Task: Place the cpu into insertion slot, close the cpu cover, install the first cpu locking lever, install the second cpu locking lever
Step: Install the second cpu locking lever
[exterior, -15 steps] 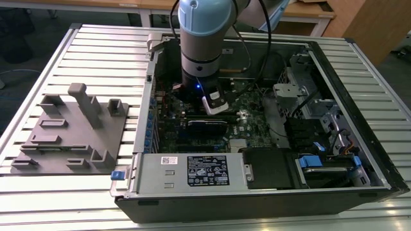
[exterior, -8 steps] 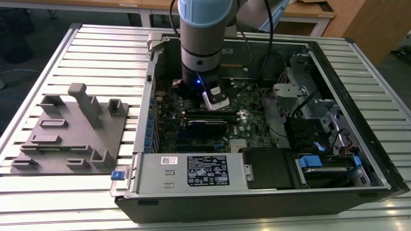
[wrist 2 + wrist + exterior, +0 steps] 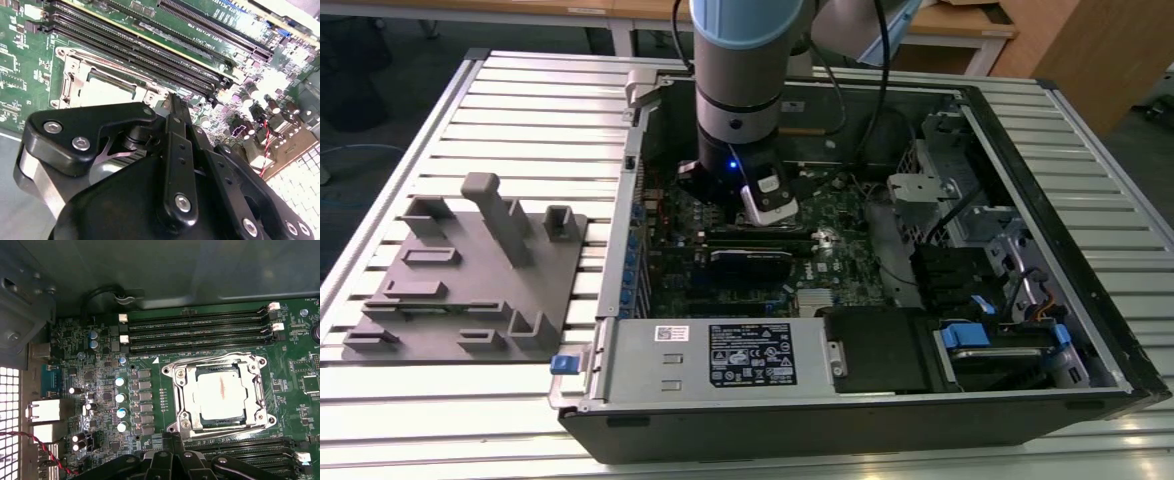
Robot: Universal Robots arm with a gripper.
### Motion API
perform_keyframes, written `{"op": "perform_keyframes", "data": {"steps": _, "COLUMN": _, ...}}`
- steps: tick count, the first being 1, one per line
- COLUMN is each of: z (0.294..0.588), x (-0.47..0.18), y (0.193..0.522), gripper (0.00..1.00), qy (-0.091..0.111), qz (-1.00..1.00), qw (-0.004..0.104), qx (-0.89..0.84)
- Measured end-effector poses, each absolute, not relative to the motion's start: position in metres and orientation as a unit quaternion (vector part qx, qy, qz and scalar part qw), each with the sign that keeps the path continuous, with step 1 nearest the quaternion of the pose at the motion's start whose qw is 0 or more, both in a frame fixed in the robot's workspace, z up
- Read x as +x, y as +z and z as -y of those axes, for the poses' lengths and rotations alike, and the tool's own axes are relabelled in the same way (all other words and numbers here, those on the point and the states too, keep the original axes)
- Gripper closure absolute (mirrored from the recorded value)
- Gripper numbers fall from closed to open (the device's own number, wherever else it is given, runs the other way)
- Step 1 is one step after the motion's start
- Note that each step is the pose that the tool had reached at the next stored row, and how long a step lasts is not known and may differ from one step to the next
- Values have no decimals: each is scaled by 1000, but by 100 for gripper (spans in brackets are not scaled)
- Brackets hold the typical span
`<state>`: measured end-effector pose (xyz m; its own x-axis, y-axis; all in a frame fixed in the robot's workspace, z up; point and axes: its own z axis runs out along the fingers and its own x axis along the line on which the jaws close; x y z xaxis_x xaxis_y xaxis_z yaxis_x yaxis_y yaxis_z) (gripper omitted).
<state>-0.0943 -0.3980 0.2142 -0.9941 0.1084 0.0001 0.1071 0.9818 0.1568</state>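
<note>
Jaws drawn together on nothing, hovering just above the motherboard beside the socket.

Seen in the second wrist view, the gripper (image 3: 172, 107) has its black fingers (image 3: 175, 150) pressed close with nothing between them. In the first wrist view the cpu (image 3: 222, 396) already lies flat in the insertion slot (image 3: 184, 405), its dull silver top showing through the square cut-out of the cpu cover (image 3: 220, 365), which appears to be lowered over it. I judge placement done and the cover likely closed; whether either locking lever is latched I cannot tell. In the exterior view the arm (image 3: 740, 80) reaches down into the computer case (image 3: 1067, 330) on the counter (image 3: 520, 100).
</note>
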Motion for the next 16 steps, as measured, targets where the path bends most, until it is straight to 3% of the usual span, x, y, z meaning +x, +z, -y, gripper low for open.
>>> {"op": "perform_keyframes", "data": {"steps": 16, "z": 382, "x": -75, "y": 214, "gripper": 90, "qy": 78, "qz": -996, "qw": 4, "qx": 54}}
